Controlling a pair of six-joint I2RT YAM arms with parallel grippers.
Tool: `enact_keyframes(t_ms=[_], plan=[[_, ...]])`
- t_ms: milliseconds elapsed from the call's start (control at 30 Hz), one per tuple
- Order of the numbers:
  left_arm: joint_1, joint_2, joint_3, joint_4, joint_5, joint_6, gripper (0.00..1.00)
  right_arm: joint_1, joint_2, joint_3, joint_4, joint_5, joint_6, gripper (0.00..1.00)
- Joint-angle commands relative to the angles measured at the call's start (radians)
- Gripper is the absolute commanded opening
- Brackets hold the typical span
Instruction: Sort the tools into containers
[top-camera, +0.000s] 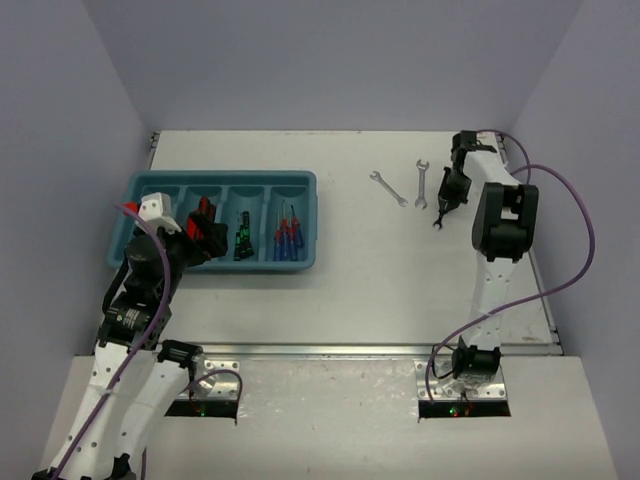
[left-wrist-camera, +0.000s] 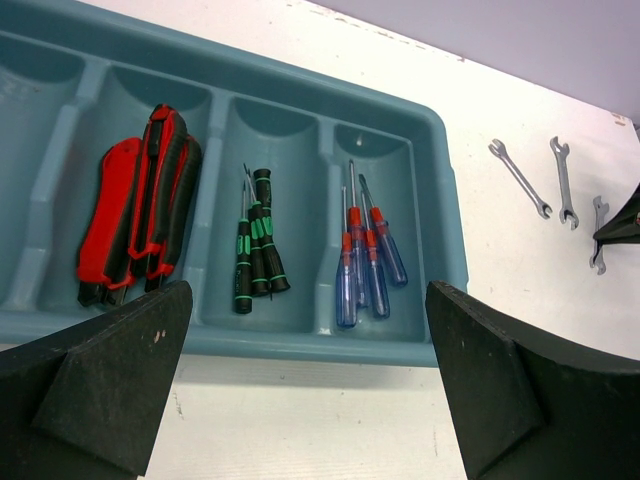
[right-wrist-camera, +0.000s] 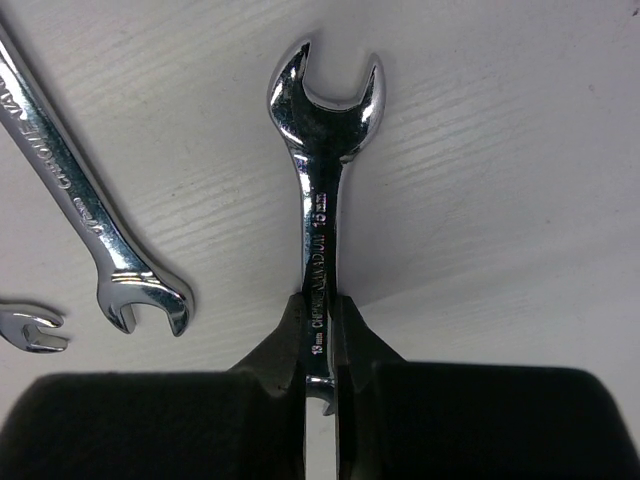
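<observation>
Pinched between the fingers of my right gripper (right-wrist-camera: 319, 310) is the shaft of a silver wrench (right-wrist-camera: 320, 150) that lies on the white table; the gripper is shut on it, at the far right (top-camera: 441, 207). Two more wrenches (top-camera: 388, 188) (top-camera: 421, 184) lie just to its left. The teal tray (top-camera: 225, 180) holds red-and-black utility knives in its second compartment, black-and-green screwdrivers (left-wrist-camera: 255, 245) in the third and blue-handled screwdrivers (left-wrist-camera: 365, 265) in the fourth. My left gripper (left-wrist-camera: 310, 345) hangs open over the tray's near rim with nothing between its fingers.
The tray's leftmost compartment (left-wrist-camera: 30, 180) has nothing in it. The second wrench (right-wrist-camera: 80, 210) lies close to the left of the held one, and the tip of the third (right-wrist-camera: 30, 330) shows at the lower left. Grey walls close in the table on three sides.
</observation>
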Motion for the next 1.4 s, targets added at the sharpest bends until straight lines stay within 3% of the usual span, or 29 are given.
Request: enact_keyframes(t_ms=[0, 367, 533, 633, 767, 867, 1133, 1367], plan=[[-0.01, 0.002, -0.008, 0.059, 0.023, 0.015, 1.0, 0.051, -0.048, -0.195, 0.02, 0.057, -0.02, 0.0], [-0.013, 0.013, -0.01, 0.071, 0.057, 0.018, 1.0, 0.212, -0.491, -0.675, 0.221, 0.013, 0.023, 0.0], [-0.016, 0.054, 0.004, 0.07, 0.132, -0.009, 1.0, 0.297, -0.643, -0.799, 0.277, -0.015, 0.032, 0.0], [-0.016, 0.073, -0.025, 0.103, 0.259, -0.081, 1.0, 0.334, -0.72, -0.852, 0.324, -0.057, 0.037, 0.0], [-0.024, 0.123, -0.094, 0.235, 0.422, -0.185, 1.0, 0.39, -0.788, -0.877, 0.347, -0.093, 0.043, 0.0], [-0.076, 0.164, -0.155, 0.352, 0.464, -0.278, 1.0, 0.448, -0.839, -0.876, 0.352, -0.103, 0.051, 0.0], [-0.32, 0.323, -0.177, 0.65, 0.357, -0.45, 1.0, 0.713, -1.01, -0.862, 0.469, -0.155, 0.104, 0.0], [-0.381, 0.47, -0.176, 0.831, 0.322, -0.494, 0.97, 0.874, -1.026, -0.84, 0.602, -0.141, 0.127, 0.0]])
